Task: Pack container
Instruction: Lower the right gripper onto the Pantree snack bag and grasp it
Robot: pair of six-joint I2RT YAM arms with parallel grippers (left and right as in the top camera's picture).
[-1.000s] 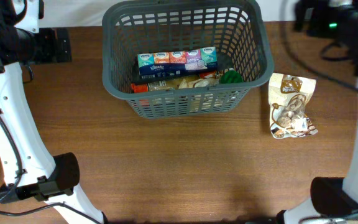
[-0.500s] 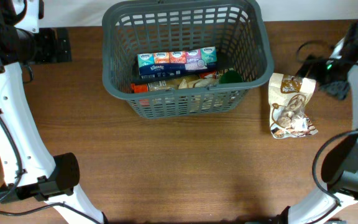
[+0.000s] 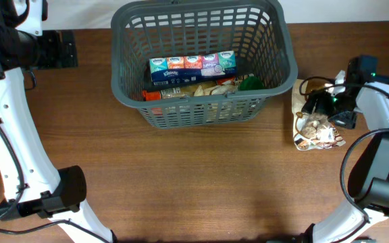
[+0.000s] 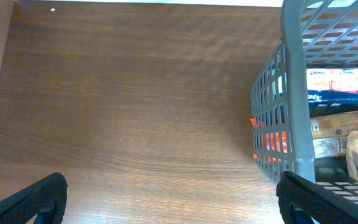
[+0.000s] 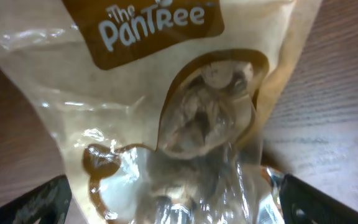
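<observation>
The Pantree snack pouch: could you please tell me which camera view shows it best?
The right wrist view: the Pantree snack pouch fills the frame, its label readable and its contents visible through the clear window. Overhead, it is small and partly covered by the right gripper. The left wrist view does not show it.

The overhead camera looks straight down on the brown wooden table (image 3: 194, 175). The left wrist camera faces down from well above, sharing with it the left wall of the dark grey slotted plastic basket (image 4: 294, 93). The right wrist camera, seemingly facing down, sits very close over the beige snack pouch (image 5: 185, 112), also seen overhead.
</observation>
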